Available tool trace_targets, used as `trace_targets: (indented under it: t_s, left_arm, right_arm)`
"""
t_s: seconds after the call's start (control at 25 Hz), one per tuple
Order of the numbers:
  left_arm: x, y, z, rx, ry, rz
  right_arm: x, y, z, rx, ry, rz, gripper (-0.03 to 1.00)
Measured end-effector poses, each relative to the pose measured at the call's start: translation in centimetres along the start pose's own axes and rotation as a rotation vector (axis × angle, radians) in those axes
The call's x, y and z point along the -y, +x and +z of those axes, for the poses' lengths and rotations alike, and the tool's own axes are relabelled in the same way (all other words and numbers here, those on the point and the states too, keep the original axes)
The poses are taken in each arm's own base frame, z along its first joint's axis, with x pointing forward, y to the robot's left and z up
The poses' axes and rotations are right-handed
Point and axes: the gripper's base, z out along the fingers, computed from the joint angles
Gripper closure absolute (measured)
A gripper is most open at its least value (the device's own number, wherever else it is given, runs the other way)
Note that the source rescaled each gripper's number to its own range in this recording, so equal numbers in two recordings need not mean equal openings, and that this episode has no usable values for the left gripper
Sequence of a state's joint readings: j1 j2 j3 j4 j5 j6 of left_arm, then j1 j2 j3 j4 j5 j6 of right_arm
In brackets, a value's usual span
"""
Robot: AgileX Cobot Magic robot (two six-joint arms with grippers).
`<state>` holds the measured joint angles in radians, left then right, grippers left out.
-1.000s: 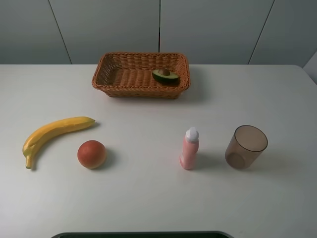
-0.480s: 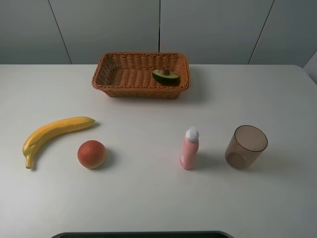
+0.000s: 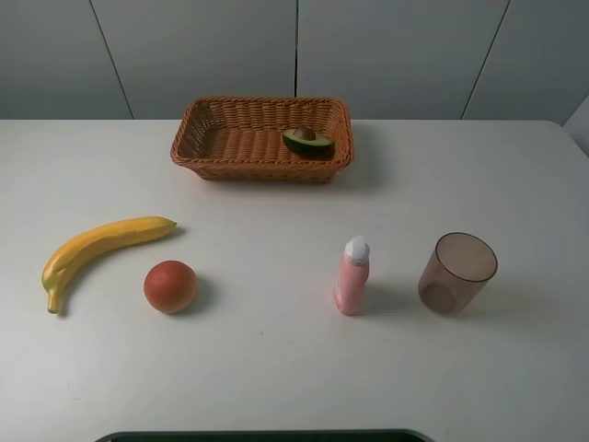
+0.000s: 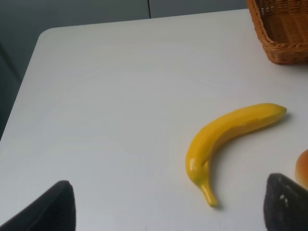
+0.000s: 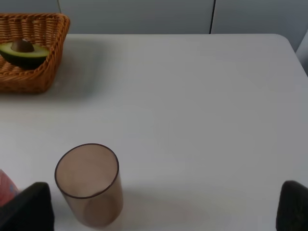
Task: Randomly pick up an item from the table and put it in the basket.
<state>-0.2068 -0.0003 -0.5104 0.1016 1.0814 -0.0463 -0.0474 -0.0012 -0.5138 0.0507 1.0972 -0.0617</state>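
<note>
Seen from the high exterior camera, a halved avocado (image 3: 307, 141) lies pit up inside the wicker basket (image 3: 221, 138), at its right end, near the far edge of the white surface (image 3: 276, 368). Closer to the camera, a yellow banana (image 3: 101, 250) curves along the left side, with a round red-orange fruit (image 3: 170, 286) just beside it. To the right, a pink bottle with a white cap (image 3: 352, 275) stands upright, and a translucent brown cup (image 3: 456, 273) stands a little apart from it. Neither arm appears in this view.

From the left wrist camera, the banana (image 4: 228, 142) lies on the surface, a corner of the basket (image 4: 281, 31) shows beyond it, and a sliver of the red-orange fruit (image 4: 303, 168) sits at the frame's edge. The left gripper (image 4: 168, 209) shows only two dark fingertips (image 4: 286, 204) set wide apart, its jaws spread and holding nothing.

From the right wrist camera, the cup (image 5: 89, 185) stands upright, an edge of the pink bottle (image 5: 6, 185) shows beside it, and the avocado (image 5: 24, 54) rests in the basket (image 5: 48, 72) beyond. The right gripper (image 5: 161, 211) also has its jaws spread wide and empty.
</note>
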Motion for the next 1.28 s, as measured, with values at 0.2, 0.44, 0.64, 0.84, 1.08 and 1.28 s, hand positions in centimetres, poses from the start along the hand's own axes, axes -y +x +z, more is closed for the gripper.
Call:
trace_targets:
  t_s: [0.2,0.44,0.64,0.84,1.08,1.28]
  left_arm:
    - [0.00,0.00,0.00,0.000,0.000,0.000]
    - [0.00,0.00,0.00,0.000,0.000,0.000]
    - [0.00,0.00,0.00,0.000,0.000,0.000]
    - [0.00,0.00,0.00,0.000,0.000,0.000]
    - [0.00,0.00,0.00,0.000,0.000,0.000]
    - [0.00,0.00,0.00,0.000,0.000,0.000]
  right_arm:
    - [-0.12,-0.01,0.00,0.001,-0.013,0.007,-0.03]
    - [-0.12,-0.01,0.00,0.001,-0.013,0.007,-0.03]
    - [-0.12,-0.01,0.00,0.001,-0.013,0.007,-0.03]
    - [-0.12,-0.01,0.00,0.001,-0.013,0.007,-0.03]
    - [-0.12,-0.01,0.00,0.001,-0.013,0.007,-0.03]
    - [-0.12,-0.01,0.00,0.001,-0.013,0.007,-0.03]
